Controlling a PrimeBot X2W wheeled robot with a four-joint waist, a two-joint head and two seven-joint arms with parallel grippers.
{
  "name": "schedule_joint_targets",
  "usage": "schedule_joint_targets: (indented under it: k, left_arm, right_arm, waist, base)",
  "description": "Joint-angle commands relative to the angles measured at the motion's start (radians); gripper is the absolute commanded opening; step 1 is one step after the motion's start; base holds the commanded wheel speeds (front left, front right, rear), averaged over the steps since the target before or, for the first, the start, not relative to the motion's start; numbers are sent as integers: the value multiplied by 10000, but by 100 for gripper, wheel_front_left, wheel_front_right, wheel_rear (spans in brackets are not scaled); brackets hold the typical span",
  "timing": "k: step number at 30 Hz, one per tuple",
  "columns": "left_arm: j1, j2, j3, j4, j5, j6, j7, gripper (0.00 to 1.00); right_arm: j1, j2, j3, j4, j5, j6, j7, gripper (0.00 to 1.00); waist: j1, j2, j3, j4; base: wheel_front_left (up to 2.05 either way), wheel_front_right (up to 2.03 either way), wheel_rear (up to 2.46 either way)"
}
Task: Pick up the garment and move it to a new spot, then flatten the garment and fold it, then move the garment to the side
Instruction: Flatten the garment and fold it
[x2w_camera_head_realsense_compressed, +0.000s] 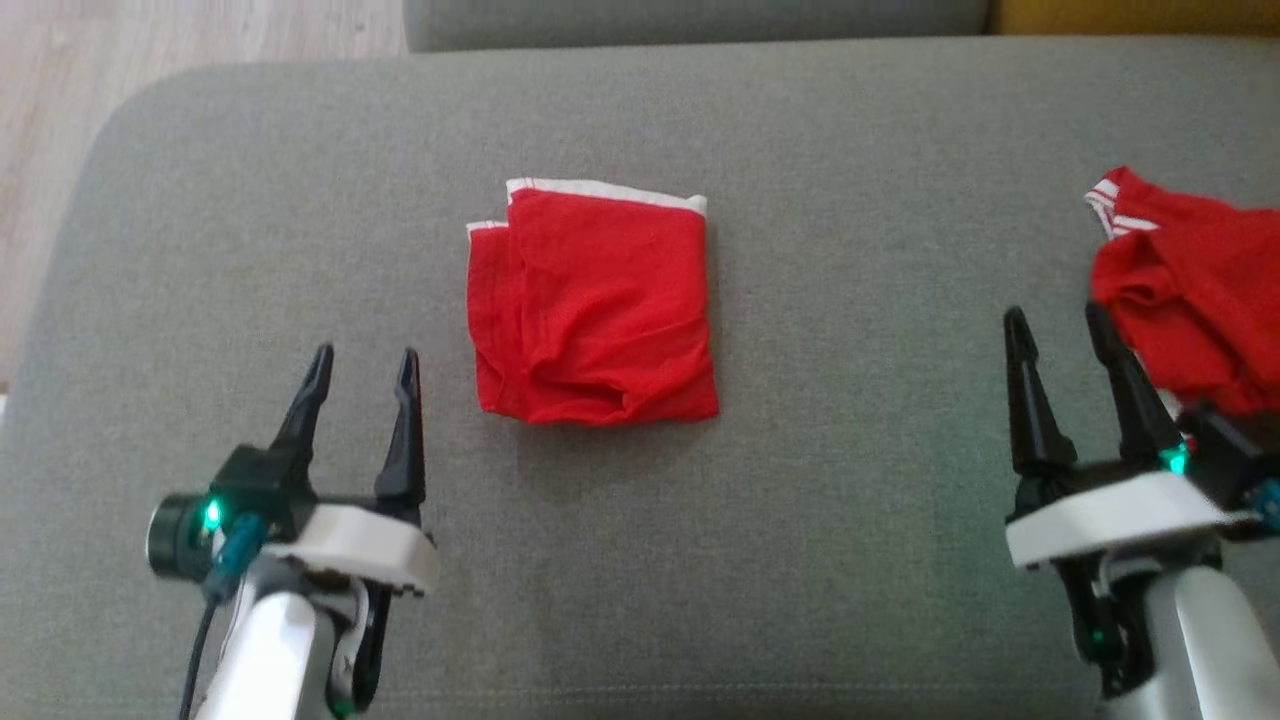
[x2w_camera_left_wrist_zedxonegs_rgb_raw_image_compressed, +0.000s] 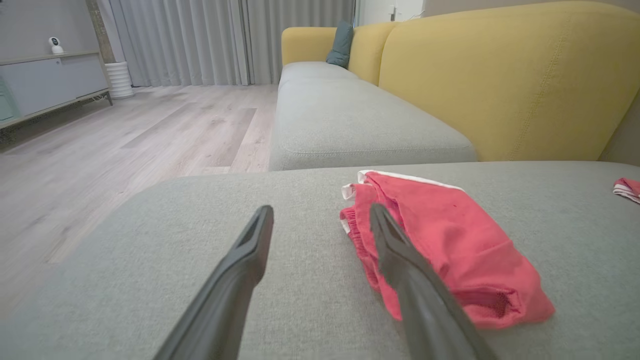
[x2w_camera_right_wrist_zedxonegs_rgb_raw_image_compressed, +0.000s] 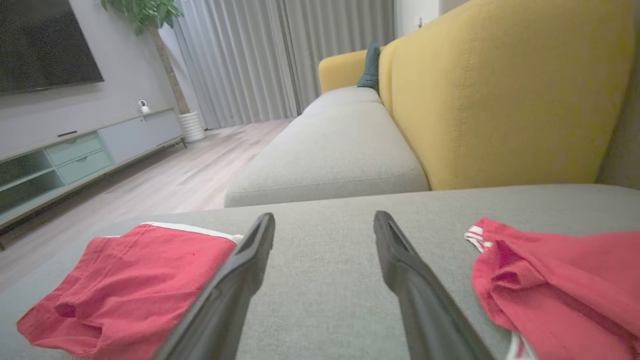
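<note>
left gripper (x2w_camera_head_realsense_compressed: 365, 352) jaws parted fairly wide, nothing between them, over grey sofa cushion (x2w_camera_head_realsense_compressed: 800, 520), near the left side of the folded red garment (x2w_camera_head_realsense_compressed: 595, 305). right gripper (x2w_camera_head_realsense_compressed: 1055, 312) jaws parted too, empty, well right of the folded garment, its right finger just beside a second red garment (x2w_camera_head_realsense_compressed: 1190, 300), crumpled, white stripes at edge, at cushion's right side. Folded garment lies flat mid-cushion between both grippers, roughly square, white trim along far edge, touched by neither. yellow backrest (x2w_camera_left_wrist_zedxonegs_rgb_raw_image_compressed: 500, 75) beyond, wood floor (x2w_camera_head_realsense_compressed: 60, 100) far left
</note>
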Motion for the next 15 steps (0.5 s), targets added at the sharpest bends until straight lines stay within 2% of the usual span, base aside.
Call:
schedule_joint_targets:
  k: [1,15]
  left_arm:
    - [-162,214,347,-299,16,54,-20,100]
    - [523,319,381,-481,-164,310,150,100]
  right_arm:
    - [-47,21,148,-424,-72,-9,36,100]
    - [1046,272,-210,-1201,-346,-9,705,100]
  waist:
    - [0,-1,-148,-22]
    - [0,-1,-732,-103]
  base:
    - [0,0,0]
    - [0,0,0]
